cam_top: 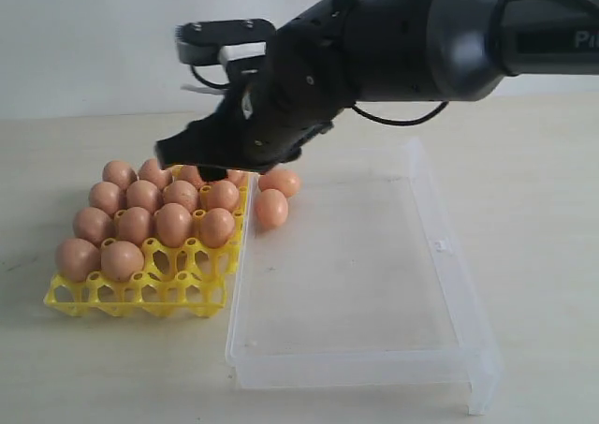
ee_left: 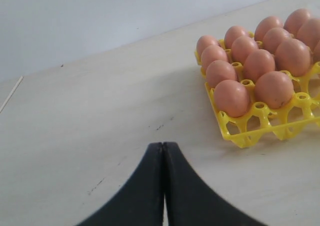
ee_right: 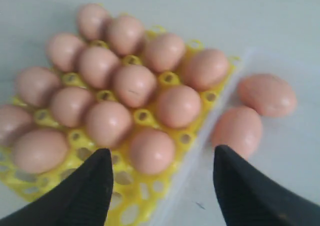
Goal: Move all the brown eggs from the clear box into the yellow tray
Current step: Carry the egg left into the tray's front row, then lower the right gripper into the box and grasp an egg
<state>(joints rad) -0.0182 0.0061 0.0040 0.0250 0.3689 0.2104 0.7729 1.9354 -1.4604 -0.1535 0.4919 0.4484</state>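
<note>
The yellow tray [cam_top: 140,293] lies left of the clear box [cam_top: 356,368] and holds several brown eggs [cam_top: 173,224]. Two brown eggs [cam_top: 271,208] lie in the box's far left corner, next to the tray. My right gripper [cam_top: 201,157] reaches across and hovers over the tray's far right part. In the right wrist view it [ee_right: 162,156] is open and holds nothing, with a seated egg [ee_right: 152,151] below the gap, the tray [ee_right: 139,203] under it and the two box eggs [ee_right: 237,131] beside it. My left gripper [ee_left: 163,145] is shut and empty over bare table, short of the tray [ee_left: 260,131].
The right arm's dark body [cam_top: 421,40] stretches over the back of the box. The box has low transparent walls and a small latch tab [cam_top: 440,246] on its right side. Pale tabletop [ee_left: 100,116] surrounds tray and box.
</note>
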